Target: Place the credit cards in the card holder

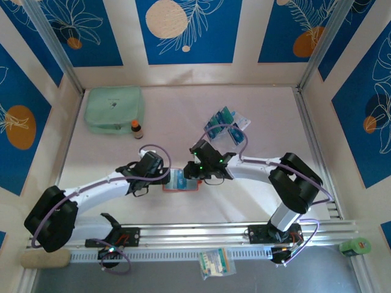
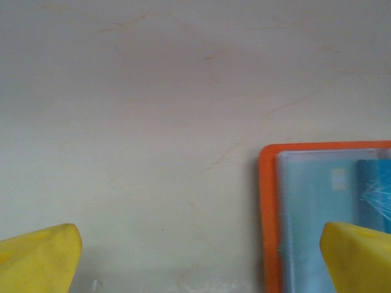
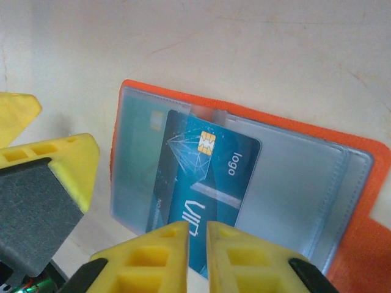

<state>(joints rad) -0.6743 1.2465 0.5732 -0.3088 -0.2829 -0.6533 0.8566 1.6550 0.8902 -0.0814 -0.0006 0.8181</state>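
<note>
Position: the teal card (image 3: 208, 177), with a chip and pale lettering, lies flat on the open card holder (image 3: 366, 244). Its left long side is tucked under the left clear pocket and the rest lies across the holder's middle. The card's long axis runs straight away from the fingertips, roughly parallel to the pocket's side edges. The way in is therefore sideways, to the left in the right wrist view, across the card's length.

Right jaws are nearly together, with only a slit between them, sitting over the card's near end. Cannot tell whether they nip that end or merely bear on it.

Top view: the card holder (image 1: 181, 183) sits on the table (image 1: 275, 122) between the two grippers. The right gripper (image 1: 204, 160) is at its far-right side and the left gripper (image 1: 153, 166) is just beside its left edge. The right arm is the one lined up with the card.

The left gripper (image 2: 198, 256) is spread wide. One fingertip (image 2: 357, 256) overlaps the card holder (image 2: 269, 213) and the other is over bare table. Judgement: it is placed to pin the holder, but contact is not confirmed.

The other credit cards (image 1: 225, 124) lie in a loose heap farther back and to the right, well apart from the holder and nearer the right arm.

Judgement: this card's insertion is in hand and partly done. The next move probably calls for a short push to the left, across the long axis. Risks: the holder slides with the push, or the card skews and catches on a pocket seam.
</note>
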